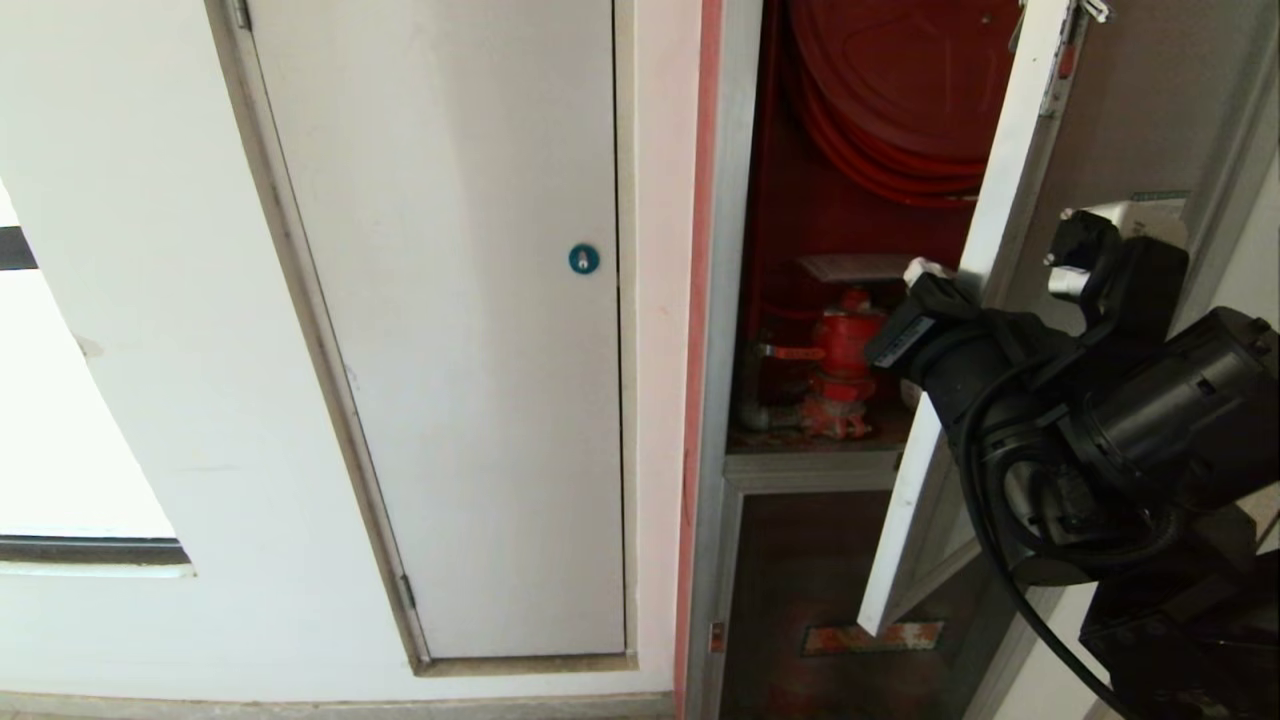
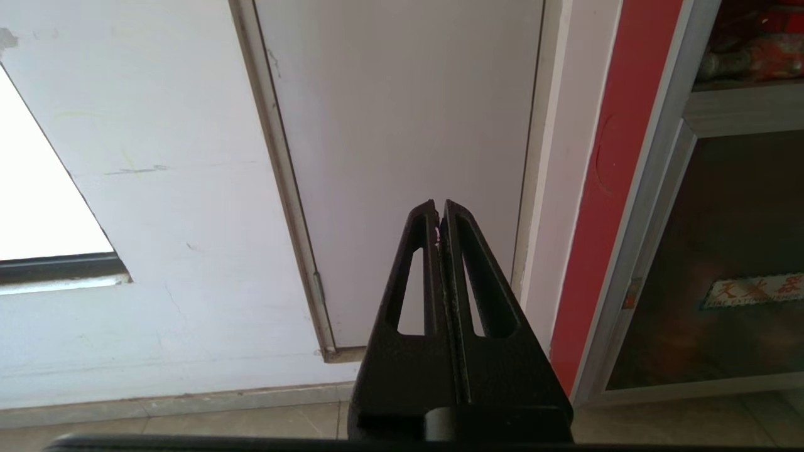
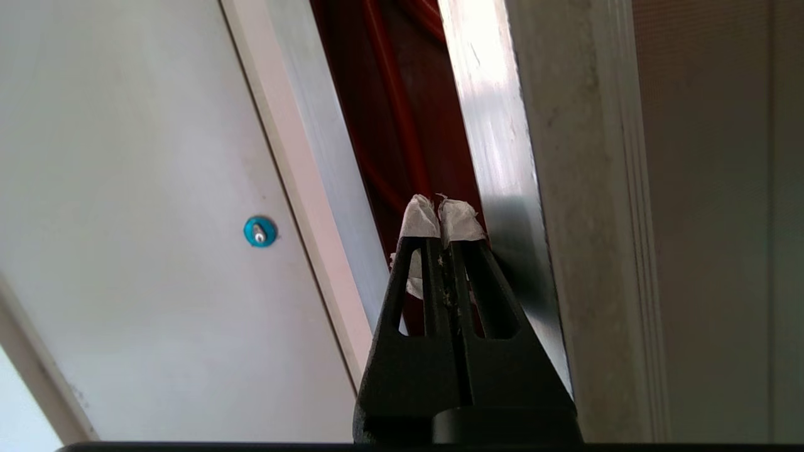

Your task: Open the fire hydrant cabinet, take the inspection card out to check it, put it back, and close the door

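Aluminium door (image 1: 985, 250) edge | beside closed right pincer (image 1: 918, 272) | ajar

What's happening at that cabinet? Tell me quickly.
The right gripper, shut and empty, sits at the free edge of the silver-framed glass door, which stands partly open. Inside the red-walled fire hydrant cabinet, the red hose reel and red hydrant valve show. The left gripper is shut and idle facing the plain white panel door.
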You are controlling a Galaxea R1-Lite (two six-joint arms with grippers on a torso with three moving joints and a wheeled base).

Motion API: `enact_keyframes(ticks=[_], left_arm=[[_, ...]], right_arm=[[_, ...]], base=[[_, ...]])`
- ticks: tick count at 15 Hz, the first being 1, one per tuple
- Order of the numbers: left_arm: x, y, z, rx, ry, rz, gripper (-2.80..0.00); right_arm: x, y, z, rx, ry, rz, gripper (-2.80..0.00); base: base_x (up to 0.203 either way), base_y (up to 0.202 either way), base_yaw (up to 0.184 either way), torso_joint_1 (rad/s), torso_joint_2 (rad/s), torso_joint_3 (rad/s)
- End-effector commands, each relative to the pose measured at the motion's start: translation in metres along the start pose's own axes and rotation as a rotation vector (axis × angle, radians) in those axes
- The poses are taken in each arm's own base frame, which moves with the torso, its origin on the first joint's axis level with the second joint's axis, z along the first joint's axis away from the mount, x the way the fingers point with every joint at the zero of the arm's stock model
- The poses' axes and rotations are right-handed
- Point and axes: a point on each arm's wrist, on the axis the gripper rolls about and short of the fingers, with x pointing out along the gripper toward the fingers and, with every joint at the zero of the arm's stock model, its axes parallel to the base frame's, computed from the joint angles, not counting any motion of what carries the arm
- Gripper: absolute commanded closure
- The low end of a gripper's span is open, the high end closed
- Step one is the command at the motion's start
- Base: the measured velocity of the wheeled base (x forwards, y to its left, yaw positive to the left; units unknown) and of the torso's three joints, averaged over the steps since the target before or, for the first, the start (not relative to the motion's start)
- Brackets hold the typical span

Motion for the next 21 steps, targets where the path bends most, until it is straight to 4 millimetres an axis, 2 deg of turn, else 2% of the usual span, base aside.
enact_keyframes(ticks=[1, 7, 13, 18, 21], left_arm=[[0.001, 0.000, -0.006, 0.000, 0.022, 0.000, 0.00], [0.001, 0.000, -0.006, 0.000, 0.020, -0.002, 0.00], [0.001, 0.000, -0.006, 0.000, 0.022, -0.001, 0.00], [0.001, 0.000, -0.006, 0.000, 0.020, -0.001, 0.00], [0.001, 0.000, -0.006, 0.000, 0.020, 0.000, 0.00]], right_arm=[[-0.006, -0.005, 0.007, 0.008, -0.009, -0.008, 0.00], [-0.019, -0.016, 0.020, 0.014, -0.015, -0.021, 0.00], [-0.039, -0.033, 0.042, 0.035, -0.040, -0.059, 0.00], [-0.063, -0.054, 0.070, 0.072, -0.082, -0.095, 0.00], [-0.084, -0.071, 0.087, 0.070, -0.091, -0.122, 0.00]], base=[[0.000, 0.000, 0.000, 0.000, 0.00, 0.000], [0.000, 0.000, 0.000, 0.000, 0.00, 0.000], [0.000, 0.000, 0.000, 0.000, 0.00, 0.000], [0.000, 0.000, 0.000, 0.000, 0.00, 0.000], [0.000, 0.000, 0.000, 0.000, 0.00, 0.000]])
